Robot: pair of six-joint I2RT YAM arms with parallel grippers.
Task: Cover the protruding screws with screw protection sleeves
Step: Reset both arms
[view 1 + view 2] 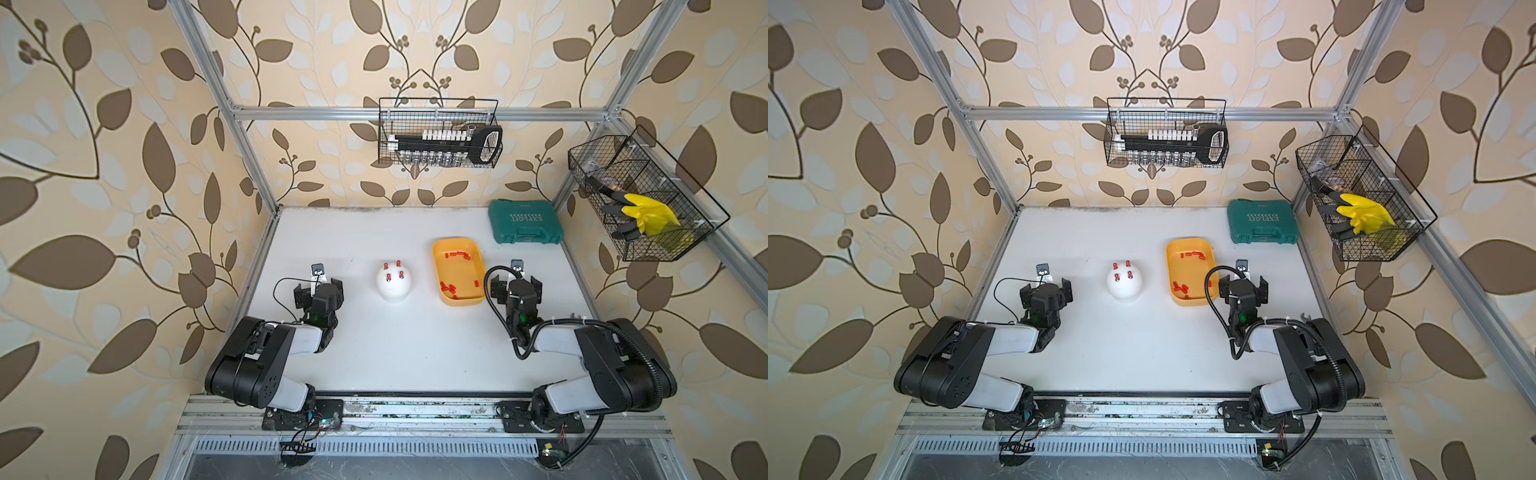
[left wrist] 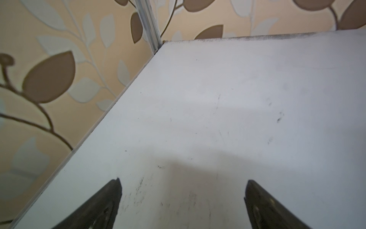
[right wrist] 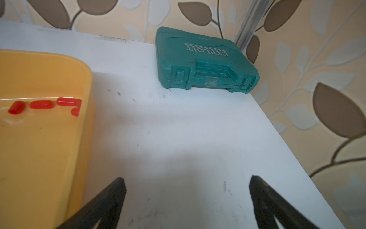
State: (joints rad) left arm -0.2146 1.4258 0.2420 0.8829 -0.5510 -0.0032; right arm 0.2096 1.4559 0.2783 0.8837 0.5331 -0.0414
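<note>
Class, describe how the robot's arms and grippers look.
The left arm and right arm have black joints and white shells. The left gripper and right gripper are black with pointed fingers. A thin wire trails the left, a ribbed hose the right.

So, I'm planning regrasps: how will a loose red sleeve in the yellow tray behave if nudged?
The sleeve lies on its side as a small cylinder, so it probably rolls. Its glossy skin suggests it may slip when pinched. Tiny beside the tray, it is likely very light and easily flicked.
</note>
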